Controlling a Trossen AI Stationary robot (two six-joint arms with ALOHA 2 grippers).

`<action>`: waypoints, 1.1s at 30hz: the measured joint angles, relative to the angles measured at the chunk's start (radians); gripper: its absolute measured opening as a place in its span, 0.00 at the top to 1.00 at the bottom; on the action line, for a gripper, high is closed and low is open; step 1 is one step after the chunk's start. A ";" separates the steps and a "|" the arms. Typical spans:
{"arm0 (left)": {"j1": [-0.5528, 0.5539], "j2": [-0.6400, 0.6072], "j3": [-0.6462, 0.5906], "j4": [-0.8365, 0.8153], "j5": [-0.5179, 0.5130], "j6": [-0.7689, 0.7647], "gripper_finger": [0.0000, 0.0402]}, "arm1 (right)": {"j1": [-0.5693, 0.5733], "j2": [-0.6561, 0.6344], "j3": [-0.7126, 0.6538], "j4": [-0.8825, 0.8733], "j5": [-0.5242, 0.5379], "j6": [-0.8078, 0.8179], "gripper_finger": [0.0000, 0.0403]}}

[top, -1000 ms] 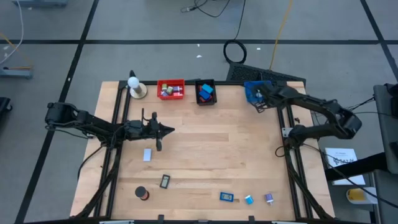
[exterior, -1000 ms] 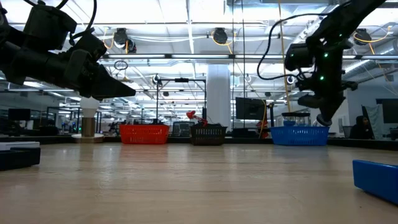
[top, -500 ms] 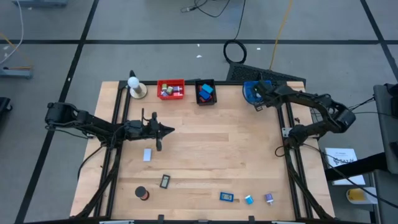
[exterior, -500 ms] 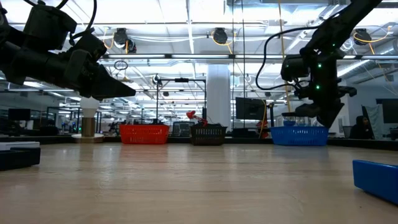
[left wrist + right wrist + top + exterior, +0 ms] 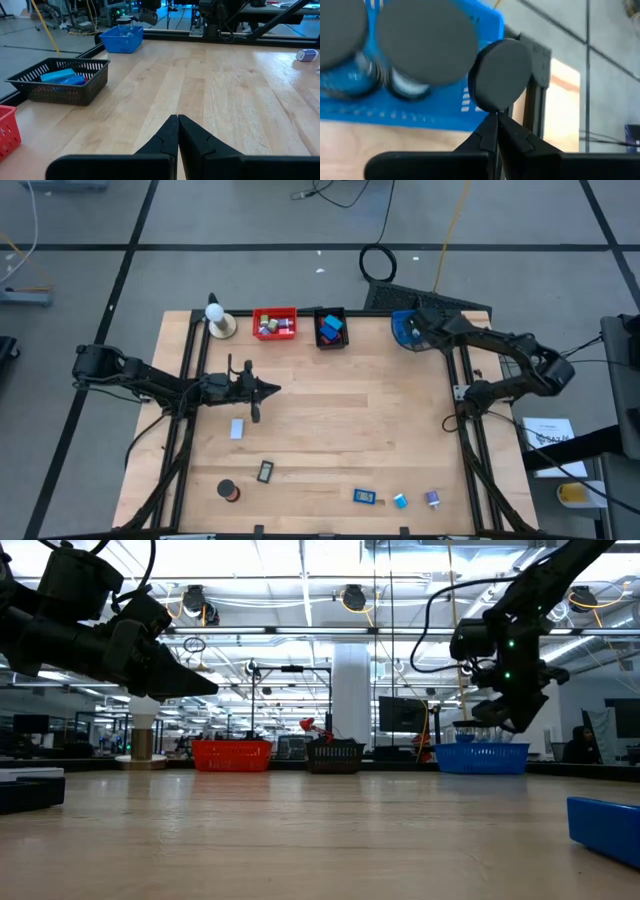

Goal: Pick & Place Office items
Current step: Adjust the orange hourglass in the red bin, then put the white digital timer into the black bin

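Now the right gripper (image 5: 412,330) hangs shut, empty, over the blue bin (image 5: 402,327); left gripper (image 5: 272,389) shut, empty, above the wooden table (image 5: 350,410)

High view: contents of the red bin (image 5: 274,323) are small coloured pieces. The right arm covers part of the blue bin (image 5: 404,328). Low view: a blue piece (image 5: 606,825) is cut off by the frame edge. Right wrist view: dark round lids (image 5: 425,40) are blurred, cropped at the edge.
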 joint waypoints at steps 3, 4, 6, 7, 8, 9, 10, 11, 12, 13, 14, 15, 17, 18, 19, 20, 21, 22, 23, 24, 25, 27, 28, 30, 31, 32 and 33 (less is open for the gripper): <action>0.000 0.000 0.000 0.000 0.000 0.000 0.99 | 0.004 -0.017 0.000 0.032 0.014 -0.022 0.99; 0.000 0.000 0.000 0.000 0.000 0.000 0.99 | 0.004 -0.023 0.000 0.047 0.012 -0.028 0.99; 0.000 0.000 0.000 0.000 0.000 0.000 0.97 | 0.004 -0.031 0.000 0.079 0.010 -0.035 0.99; 0.000 0.000 0.000 0.000 0.000 0.000 0.96 | 0.004 -0.032 0.000 0.094 0.010 -0.042 0.99; 0.000 0.000 0.000 0.000 0.000 0.000 0.96 | 0.003 -0.032 0.000 0.109 0.009 -0.053 0.99; 0.000 0.000 0.000 0.000 0.000 -0.001 0.96 | 0.000 -0.032 0.000 0.126 0.009 -0.062 0.99; 0.000 0.000 0.000 0.000 0.000 -0.001 0.96 | -0.004 -0.032 0.000 0.146 0.009 -0.071 0.99; 0.000 0.000 0.000 0.000 0.000 0.000 0.97 | -0.008 -0.032 0.000 0.164 0.006 -0.080 0.99; 0.000 0.000 0.000 0.000 0.000 0.000 0.98 | -0.013 -0.033 0.000 0.180 0.006 -0.085 0.99; 0.000 0.000 0.000 0.000 0.000 0.000 0.99 | -0.016 -0.033 0.000 0.191 0.006 -0.088 0.99; 0.000 0.000 0.000 0.000 0.000 -0.001 0.99 | -0.022 -0.033 0.000 0.201 0.005 -0.094 0.99; 0.000 0.000 0.000 0.000 0.000 -0.001 0.99 | -0.027 -0.033 0.000 0.211 0.005 -0.104 0.99; 0.000 0.000 0.000 0.000 0.000 0.000 0.97 | -0.033 -0.033 0.000 0.226 0.004 -0.121 0.99; 0.000 0.000 0.000 0.000 0.000 0.000 0.96 | -0.033 -0.033 0.000 0.231 0.004 -0.127 0.99; 0.000 0.000 0.000 0.000 0.000 0.000 0.96 | -0.033 -0.033 0.000 0.234 0.004 -0.131 0.99; 0.000 0.000 0.000 0.000 0.000 0.000 0.96 | -0.033 -0.033 0.000 0.237 0.005 -0.141 0.99; 0.000 0.000 0.000 0.000 0.000 0.000 0.96 | -0.033 -0.038 0.000 0.238 0.004 -0.157 0.99; 0.000 0.000 0.000 0.000 0.000 0.000 0.97 | -0.031 -0.048 0.000 0.236 0.006 -0.172 0.99; 0.000 0.000 0.000 0.000 0.000 0.000 0.98 | -0.025 -0.063 0.000 0.234 0.008 -0.183 0.99; 0.000 0.000 0.000 0.000 0.000 0.000 0.99 | -0.017 -0.083 0.000 0.232 0.011 -0.189 0.99; 0.000 0.000 0.000 0.000 0.000 0.000 0.99 | -0.008 -0.108 0.000 0.226 0.011 -0.192 0.99; 0.000 0.000 0.000 0.000 0.000 -0.001 0.98 | 0.015 -0.173 0.000 0.219 0.010 -0.200 0.99; 0.000 0.000 0.000 0.000 0.000 -0.002 0.97 | 0.031 -0.208 0.000 0.215 0.007 -0.201 0.99; 0.000 0.000 0.000 0.000 0.010 -0.005 0.95 | 0.071 -0.279 0.000 0.197 -0.010 -0.196 0.99; 0.000 0.000 0.000 0.000 0.018 -0.005 0.94 | 0.094 -0.311 0.000 0.192 -0.043 -0.185 0.99; 0.000 0.000 0.000 0.000 0.027 -0.004 0.94 | 0.119 -0.341 -0.002 0.197 -0.079 -0.170 0.99; 0.000 0.000 0.000 0.000 0.037 -0.003 0.94 | 0.151 -0.367 -0.013 0.218 -0.119 -0.158 0.99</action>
